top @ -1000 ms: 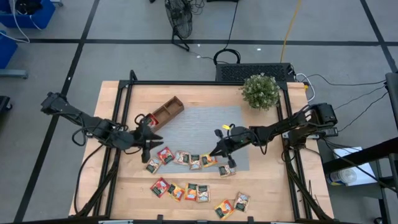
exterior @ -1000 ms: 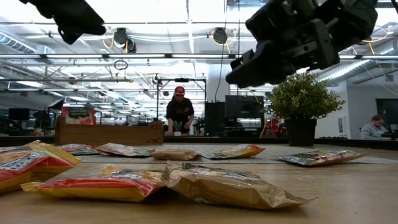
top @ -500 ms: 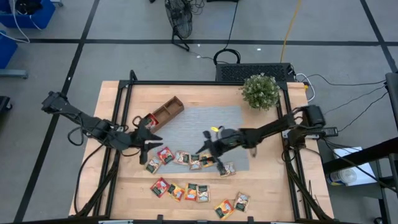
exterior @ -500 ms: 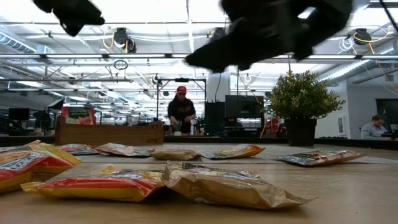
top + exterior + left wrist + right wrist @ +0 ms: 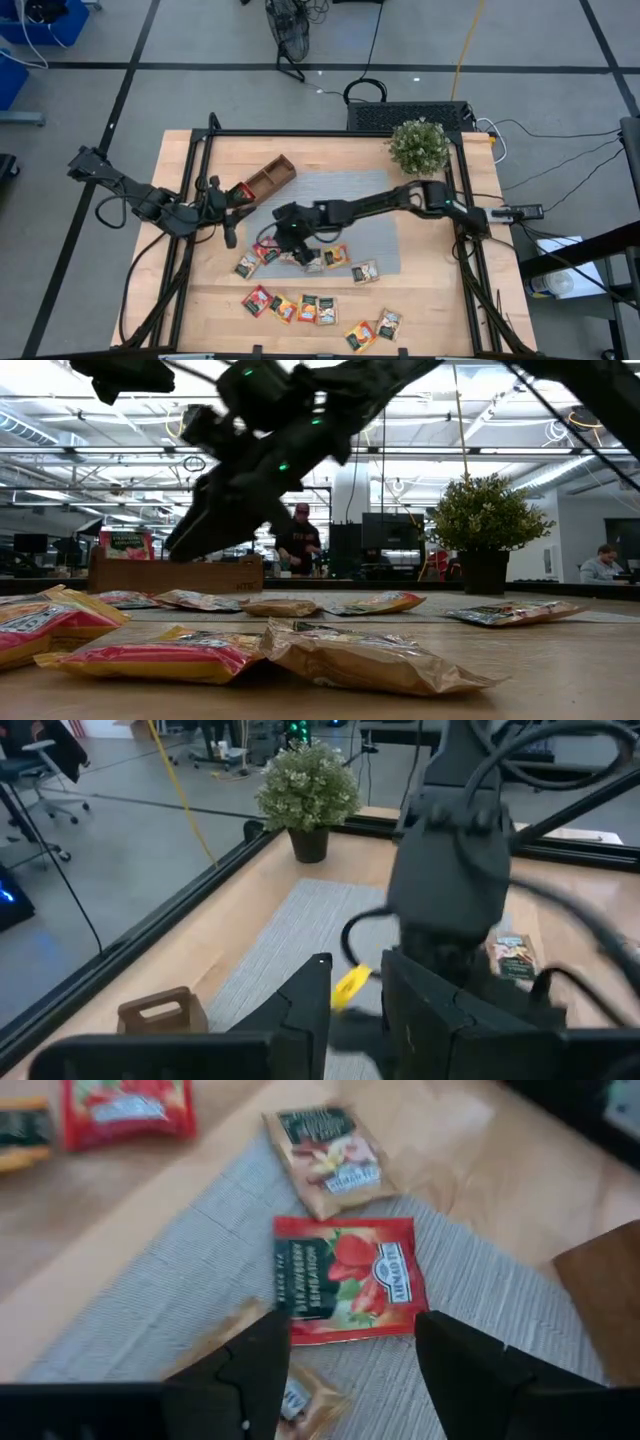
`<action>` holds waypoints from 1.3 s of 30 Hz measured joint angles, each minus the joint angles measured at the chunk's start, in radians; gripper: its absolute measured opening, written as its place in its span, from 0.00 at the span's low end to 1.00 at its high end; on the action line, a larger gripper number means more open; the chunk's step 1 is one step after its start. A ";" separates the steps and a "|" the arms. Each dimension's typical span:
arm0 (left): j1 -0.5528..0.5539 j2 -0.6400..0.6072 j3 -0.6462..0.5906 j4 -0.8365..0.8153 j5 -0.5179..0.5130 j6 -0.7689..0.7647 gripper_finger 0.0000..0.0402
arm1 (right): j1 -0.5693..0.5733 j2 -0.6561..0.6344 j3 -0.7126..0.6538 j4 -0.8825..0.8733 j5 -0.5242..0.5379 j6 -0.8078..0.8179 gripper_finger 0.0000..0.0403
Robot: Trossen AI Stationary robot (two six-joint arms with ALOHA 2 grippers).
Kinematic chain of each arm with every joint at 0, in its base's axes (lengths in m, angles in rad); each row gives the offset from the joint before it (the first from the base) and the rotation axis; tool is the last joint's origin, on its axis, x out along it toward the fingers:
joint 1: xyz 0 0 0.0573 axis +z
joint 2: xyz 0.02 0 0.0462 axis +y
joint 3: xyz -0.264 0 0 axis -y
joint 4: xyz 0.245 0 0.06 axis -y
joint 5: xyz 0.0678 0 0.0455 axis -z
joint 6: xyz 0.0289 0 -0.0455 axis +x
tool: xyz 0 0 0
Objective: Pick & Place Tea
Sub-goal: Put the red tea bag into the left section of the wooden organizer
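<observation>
the right gripper (image 5: 283,232) is being held over the left part of the grey mat (image 5: 370,190), with its arm stretched across from the table's right side. its fingers (image 5: 250,1365) are being kept apart and nothing is being gripped between them. directly below and ahead of them, in the right wrist view, a red strawberry sachet (image 5: 348,1278) is lying flat on the mat, untouched. just beyond it, a pale sachet (image 5: 327,1144) is lying half on the mat and half on the bare wood, and another red one (image 5: 128,1105) is lying farther off on the wood.

in the high view a row of sachets (image 5: 335,257) is being seen just beside and beneath the gripper, along the mat's near edge, with further sachets (image 5: 300,307) scattered nearer the table's front edge.

farther away, the left gripper (image 5: 225,200) is being held close to the wooden tray (image 5: 266,180), well left of the right gripper; its fingers (image 5: 305,1010) are being held slightly apart, and whether anything is being gripped cannot be told. a potted plant (image 5: 418,146) is standing at the far right corner.
</observation>
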 joint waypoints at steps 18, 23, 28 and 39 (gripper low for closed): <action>0.001 -0.002 0.000 -0.003 0.018 0.000 0.24 | -0.056 0.215 0.197 0.000 -0.210 0.126 0.50; 0.001 -0.002 0.000 -0.019 0.019 -0.014 0.24 | -0.041 0.216 0.198 -0.047 -0.156 0.138 0.49; 0.001 -0.001 0.000 -0.041 0.019 -0.040 0.24 | -0.026 0.185 0.200 -0.192 0.036 0.152 0.47; 0.001 -0.001 0.000 -0.068 0.051 -0.100 0.24 | 0.002 0.094 0.194 -0.427 0.317 0.293 0.42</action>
